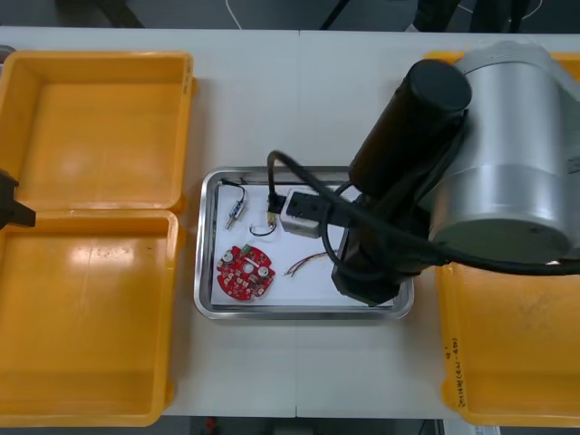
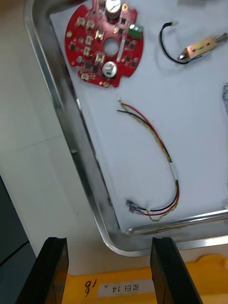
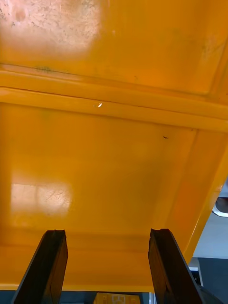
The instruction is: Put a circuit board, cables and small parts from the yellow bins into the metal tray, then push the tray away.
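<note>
Light-coloured table (image 1: 299, 109) carries everything, and in its middle stands the rectangular metal tray (image 1: 207, 237) with a shiny rim and a white floor. In the near left part of the tray lies the round red circuit board (image 1: 243, 272), flat, with its small components facing up. To the right of the board, apart from it, lies the thin red and yellow cable (image 1: 308, 263), bent in a loose curve on the white floor. In the far left part of the tray rests a small metal part (image 1: 236, 210), and a short black cable (image 2: 164, 40) makes a loop at one end of it.

Over the right side of the tray hangs the right arm (image 1: 408, 172), and it hides that part of the tray. The right gripper (image 2: 108, 242) is above the near right corner of the tray, at the rim of the near right yellow bin (image 1: 507, 344). Its two black fingers (image 2: 54, 266) stand wide apart, with nothing between them.

On the left side are the far left yellow bin (image 1: 91, 127) and the near left yellow bin (image 1: 82, 317), touching each other. The left gripper (image 3: 107, 232) waits at the left edge of the table, over the place where these two bins meet. Its fingers (image 3: 47, 266) are also spread wide and hold nothing.
</note>
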{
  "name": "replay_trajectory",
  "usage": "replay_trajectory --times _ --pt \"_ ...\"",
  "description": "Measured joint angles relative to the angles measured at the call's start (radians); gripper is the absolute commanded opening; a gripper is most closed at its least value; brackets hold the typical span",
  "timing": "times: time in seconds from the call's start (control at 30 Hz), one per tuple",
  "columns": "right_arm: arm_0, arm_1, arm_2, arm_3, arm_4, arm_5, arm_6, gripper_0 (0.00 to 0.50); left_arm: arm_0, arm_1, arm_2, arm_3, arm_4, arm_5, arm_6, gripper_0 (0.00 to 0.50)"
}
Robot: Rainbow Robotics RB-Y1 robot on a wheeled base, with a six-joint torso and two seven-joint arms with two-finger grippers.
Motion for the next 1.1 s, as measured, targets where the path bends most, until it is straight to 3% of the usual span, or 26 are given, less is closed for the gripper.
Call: replay_trajectory --times 0.27,0.47,0.73,1.1 --pt "-0.021 0.014 0.170 0.010 0.083 0.000 0.080 0.500 0.033 0.000 0.011 -0.014 0.001 0.000 -0.057 0.500" --pt "-0.023 0.049 0.217 0.097 0.093 -0.023 0.083 0.500 0.041 0.000 0.011 -0.016 0.001 0.000 -0.071 0.500" --pt "-0.024 0.100 0.309 0.149 0.210 -0.061 0.093 0.500 0.041 0.000 0.011 -0.016 0.002 0.000 -0.071 0.500" --pt "-0.024 0.156 0.378 0.224 0.264 -0.119 0.094 0.500 0.041 0.000 0.011 -0.017 0.002 0.000 -0.071 0.500"
